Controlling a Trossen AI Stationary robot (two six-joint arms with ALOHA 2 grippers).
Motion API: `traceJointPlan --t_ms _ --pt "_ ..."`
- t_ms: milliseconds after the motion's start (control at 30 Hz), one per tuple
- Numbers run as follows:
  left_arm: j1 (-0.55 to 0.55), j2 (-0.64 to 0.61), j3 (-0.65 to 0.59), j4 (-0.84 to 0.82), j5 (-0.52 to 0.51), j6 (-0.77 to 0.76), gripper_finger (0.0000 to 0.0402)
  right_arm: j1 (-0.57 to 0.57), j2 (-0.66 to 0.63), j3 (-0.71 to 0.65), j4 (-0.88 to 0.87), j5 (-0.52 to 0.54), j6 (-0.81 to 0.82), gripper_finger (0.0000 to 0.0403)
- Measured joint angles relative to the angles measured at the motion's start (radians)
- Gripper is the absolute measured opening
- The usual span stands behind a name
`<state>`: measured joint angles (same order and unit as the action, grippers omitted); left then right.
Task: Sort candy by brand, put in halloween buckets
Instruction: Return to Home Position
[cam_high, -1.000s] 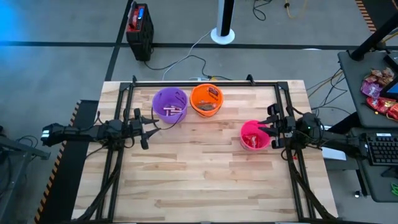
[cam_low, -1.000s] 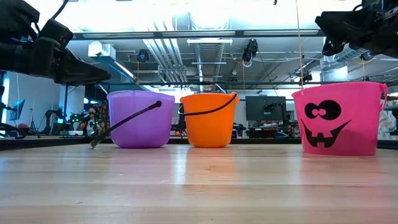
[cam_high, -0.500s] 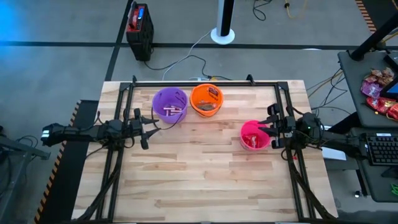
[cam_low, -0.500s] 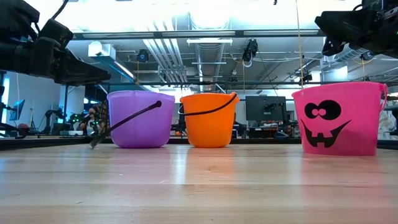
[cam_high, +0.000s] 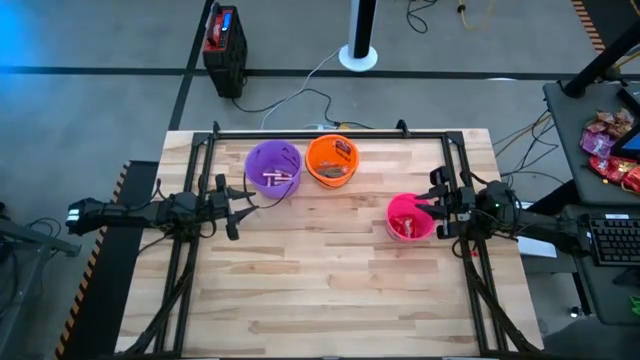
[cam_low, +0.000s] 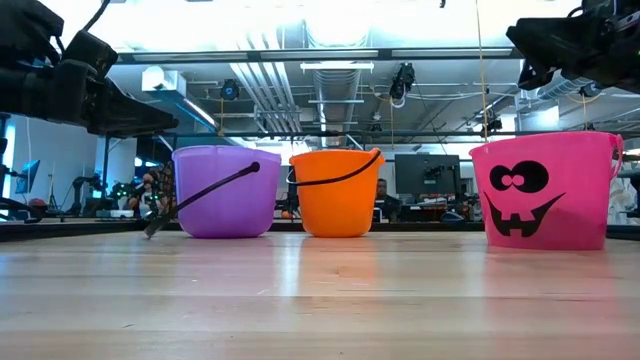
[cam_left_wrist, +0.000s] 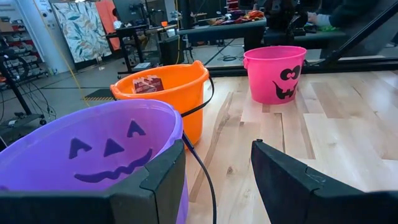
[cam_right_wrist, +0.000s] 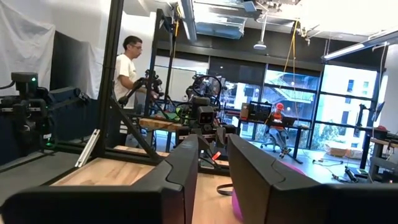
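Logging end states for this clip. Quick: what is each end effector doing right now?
Left end effector: open, empty, by the purple bucket.
Right end effector: open, empty, by the pink bucket.

Place: a robotics lab in an open industrial hall.
Ceiling: bare silver ducts and long strip lights.
Floor: grey concrete with a loose white cable.
Fittings: pale wood-plank worktop in a black metal frame; dark computer monitor behind.
People: a person in a white shirt at another bench.

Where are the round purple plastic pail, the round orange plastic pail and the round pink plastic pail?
Round purple plastic pail (cam_low: 240, 215): low view, front wall.
Round orange plastic pail (cam_low: 335, 210): low view, front wall.
Round pink plastic pail (cam_low: 590, 190): low view, wall beside the face.
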<state>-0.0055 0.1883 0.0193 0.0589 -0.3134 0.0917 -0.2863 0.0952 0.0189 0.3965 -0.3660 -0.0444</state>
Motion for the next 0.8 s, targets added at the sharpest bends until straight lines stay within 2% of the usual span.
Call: traceJointPlan --t_ms 800 --pt "0.0 0.0 0.0 0.0 0.0 0.0 0.0168 0.0 0.0 0.0 0.0 0.0 0.0 0.0077"
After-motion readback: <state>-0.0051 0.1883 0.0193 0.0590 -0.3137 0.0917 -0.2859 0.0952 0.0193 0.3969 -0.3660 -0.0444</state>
